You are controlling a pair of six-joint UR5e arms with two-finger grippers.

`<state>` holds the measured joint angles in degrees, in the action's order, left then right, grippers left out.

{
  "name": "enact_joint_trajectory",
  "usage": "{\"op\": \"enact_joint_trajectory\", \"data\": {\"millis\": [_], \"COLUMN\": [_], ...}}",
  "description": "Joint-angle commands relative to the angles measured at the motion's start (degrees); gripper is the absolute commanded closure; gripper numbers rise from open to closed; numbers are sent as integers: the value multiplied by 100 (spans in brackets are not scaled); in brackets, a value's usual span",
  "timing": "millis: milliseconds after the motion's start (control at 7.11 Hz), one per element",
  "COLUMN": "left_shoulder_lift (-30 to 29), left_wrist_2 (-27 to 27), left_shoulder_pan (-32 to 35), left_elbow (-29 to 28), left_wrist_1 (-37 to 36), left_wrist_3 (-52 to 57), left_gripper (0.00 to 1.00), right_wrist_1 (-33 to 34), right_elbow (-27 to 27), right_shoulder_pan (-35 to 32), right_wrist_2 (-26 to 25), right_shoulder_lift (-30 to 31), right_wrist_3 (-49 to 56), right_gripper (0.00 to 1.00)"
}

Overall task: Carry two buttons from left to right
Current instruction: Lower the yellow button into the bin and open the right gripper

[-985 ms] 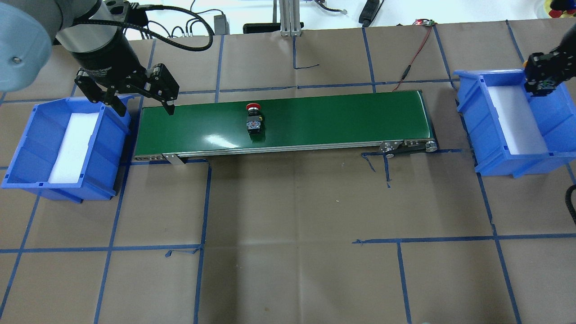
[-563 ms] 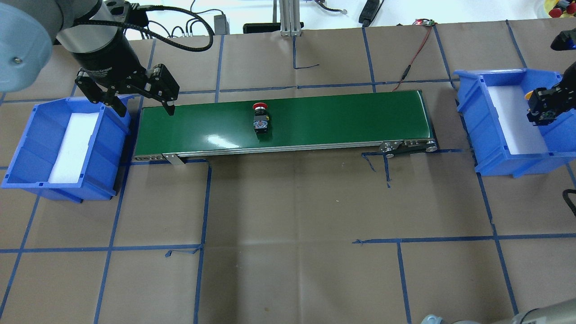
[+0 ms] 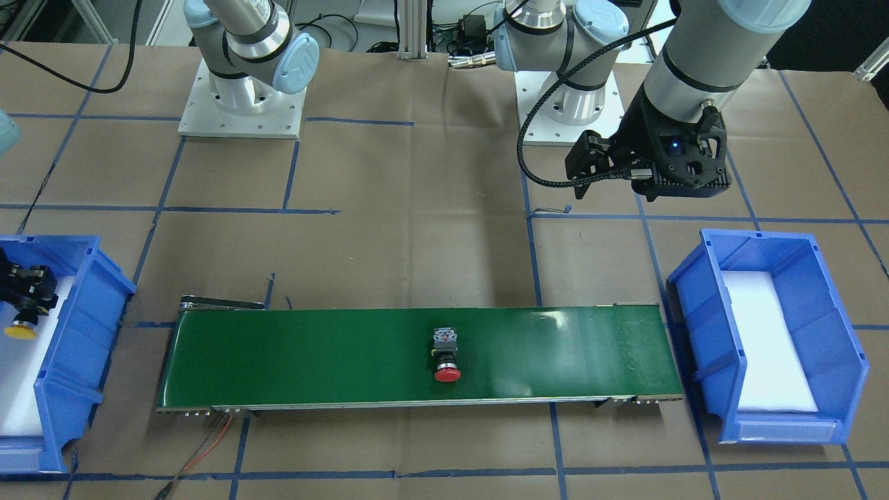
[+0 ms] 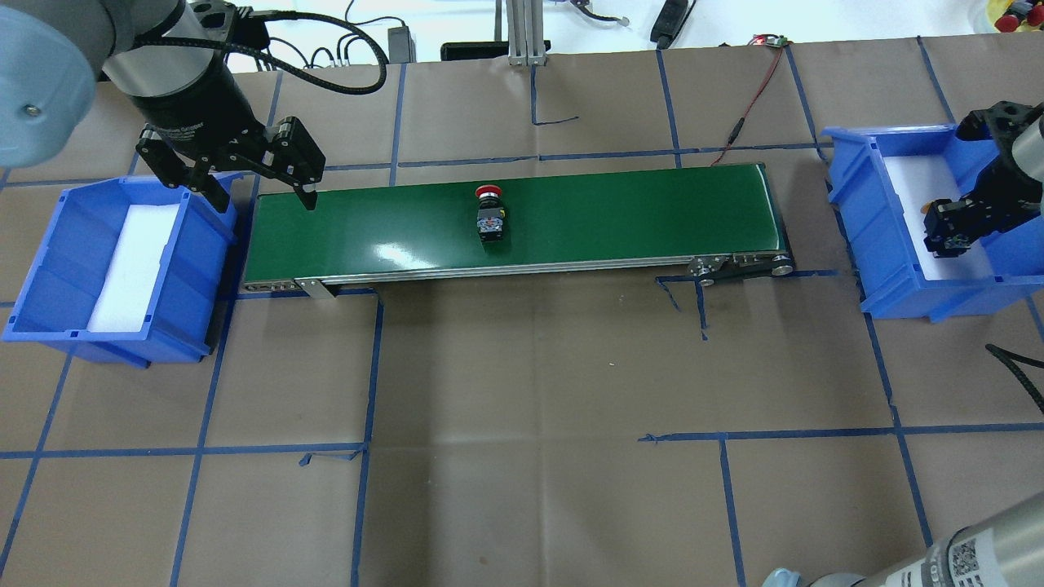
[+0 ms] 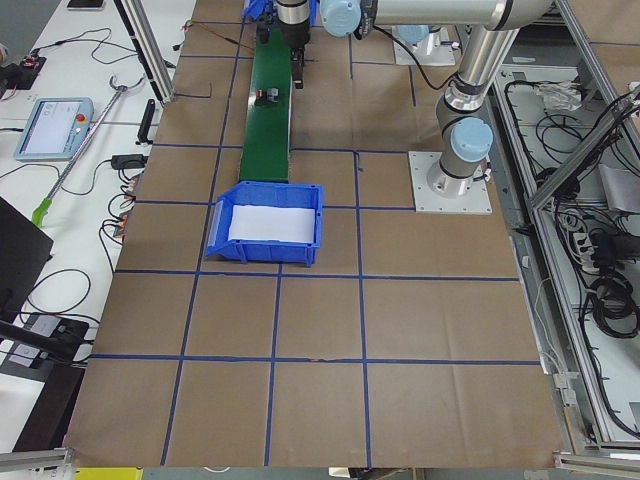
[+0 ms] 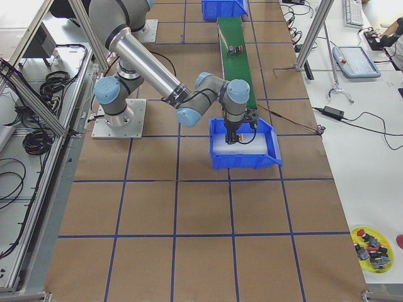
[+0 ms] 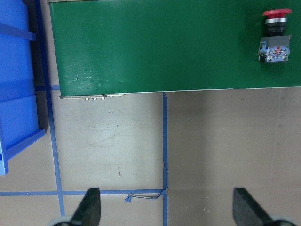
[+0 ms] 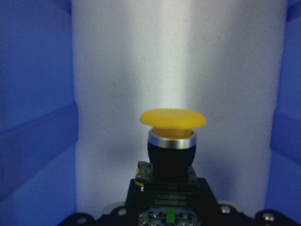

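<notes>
Currently we clamp R end effector (image 4: 946, 236) on yellow button (image 8: 172, 120) low in bin (image 4: 856, 187) for soft drop; L end effector (image 4: 263, 198) apart, idle.

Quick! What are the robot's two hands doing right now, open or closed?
Left gripper: open, holding nothing.
Right gripper: closed on the yellow button, over the blue bin.

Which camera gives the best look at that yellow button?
The right wrist-mounted view: the yellow button is large in the frame, with its cap, silver ring and black body clear. The front-facing view shows only its small cap at the left edge, below the right gripper. Overhead, the gripper mostly hides it; the side views are too distant.
</notes>
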<state>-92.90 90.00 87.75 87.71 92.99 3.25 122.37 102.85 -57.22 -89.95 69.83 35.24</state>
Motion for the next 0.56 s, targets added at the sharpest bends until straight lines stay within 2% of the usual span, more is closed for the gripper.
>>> {"op": "enact_joint_trajectory", "data": {"millis": [0,141,281,422], "left_shoulder_lift": [0,0,0,0], "left_wrist_2": [0,0,0,0], "left_shoulder_pan": [5,-3,-3,-3], "left_elbow": [0,0,-8,-9], "left_wrist_1": [0,0,0,0], "left_wrist_3": [0,0,0,0], "left_gripper": [0,0,0,0], "right_wrist_1": [15,24,58,120], "right_elbow": [103,139,139,130], "right_shoulder_pan": [9,9,9,9], "right_wrist_2": [-40,-40,-127,-215], "right_shoulder_lift": [-145,-153,-162,-154], "right_wrist_3": [-8,-17,-17,-26], "right_gripper": [95,92,68,40]}}
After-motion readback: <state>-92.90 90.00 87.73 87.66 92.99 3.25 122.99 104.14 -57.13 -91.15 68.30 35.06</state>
